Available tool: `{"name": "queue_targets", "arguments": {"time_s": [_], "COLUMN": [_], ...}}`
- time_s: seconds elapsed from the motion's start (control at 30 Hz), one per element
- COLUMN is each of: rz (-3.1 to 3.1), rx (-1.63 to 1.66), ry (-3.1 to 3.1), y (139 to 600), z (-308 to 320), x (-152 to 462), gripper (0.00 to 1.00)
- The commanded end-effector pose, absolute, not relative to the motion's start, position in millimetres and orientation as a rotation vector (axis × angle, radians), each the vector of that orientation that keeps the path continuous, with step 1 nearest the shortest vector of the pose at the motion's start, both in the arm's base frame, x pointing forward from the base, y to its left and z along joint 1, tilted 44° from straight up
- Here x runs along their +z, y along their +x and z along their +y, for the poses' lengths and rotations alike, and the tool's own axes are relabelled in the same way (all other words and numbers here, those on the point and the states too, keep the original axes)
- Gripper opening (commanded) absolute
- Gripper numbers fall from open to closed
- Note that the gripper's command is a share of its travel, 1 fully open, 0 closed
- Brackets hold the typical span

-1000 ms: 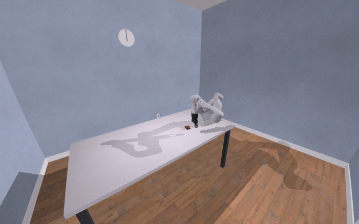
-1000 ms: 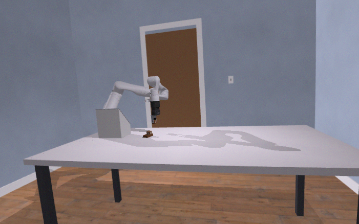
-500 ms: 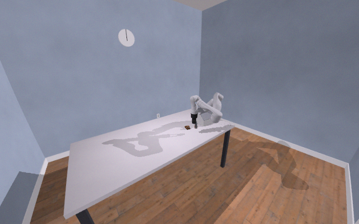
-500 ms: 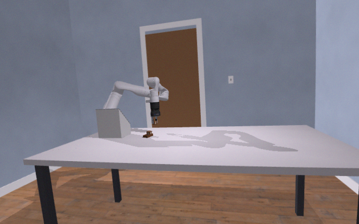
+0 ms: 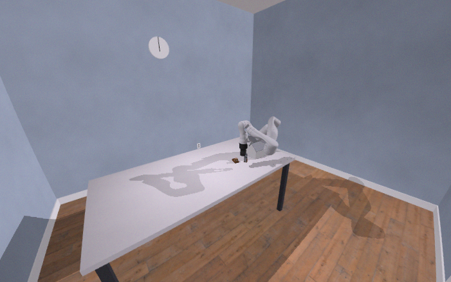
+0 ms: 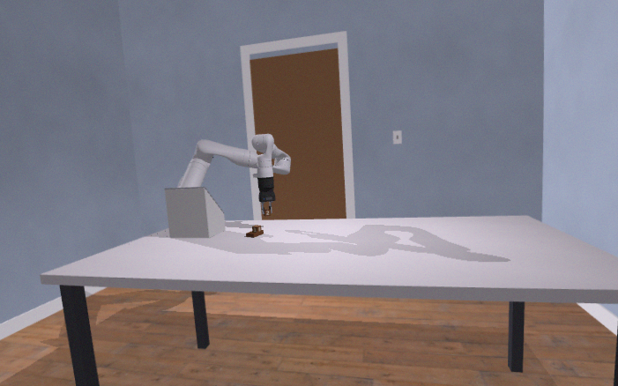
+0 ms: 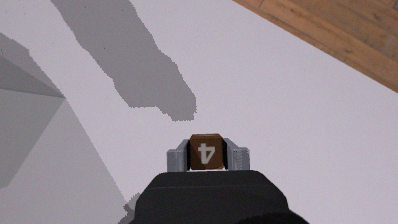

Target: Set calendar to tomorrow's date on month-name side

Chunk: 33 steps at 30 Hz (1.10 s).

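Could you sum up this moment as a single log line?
black two-finger gripper: shut on brown wooden-looking cube | cube: above white table | brown tray: on table

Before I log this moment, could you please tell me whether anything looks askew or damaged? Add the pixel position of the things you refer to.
Nothing looks damaged or spilled. The numbered cube [image 6: 266, 212] [image 7: 206, 152] sits squarely in the hand [image 6: 266, 211] [image 7: 206, 149], above the table [image 5: 121, 217] [image 6: 330, 273] [image 7: 300, 115]; its 4 appears upside down in the wrist view.
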<state>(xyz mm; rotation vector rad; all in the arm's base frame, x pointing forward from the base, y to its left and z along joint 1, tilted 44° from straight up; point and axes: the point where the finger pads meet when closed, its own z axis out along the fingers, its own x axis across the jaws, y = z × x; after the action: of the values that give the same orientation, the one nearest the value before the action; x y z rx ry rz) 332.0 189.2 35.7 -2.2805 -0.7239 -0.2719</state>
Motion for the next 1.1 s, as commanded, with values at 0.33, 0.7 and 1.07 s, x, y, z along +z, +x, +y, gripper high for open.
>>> {"name": "queue_targets", "arguments": {"time_s": [0.33, 0.7, 1.07], "rz": [-0.577, -0.530, -0.529], "rx": [-0.214, -0.194, -0.196], "ry": [-2.316, -2.325, -2.335], "y": [334.6, 335.4, 335.3], "z": [189.0, 189.2, 189.4], "x": [33.0, 32.2, 32.1], "gripper": [0.57, 0.57, 0.57]}}
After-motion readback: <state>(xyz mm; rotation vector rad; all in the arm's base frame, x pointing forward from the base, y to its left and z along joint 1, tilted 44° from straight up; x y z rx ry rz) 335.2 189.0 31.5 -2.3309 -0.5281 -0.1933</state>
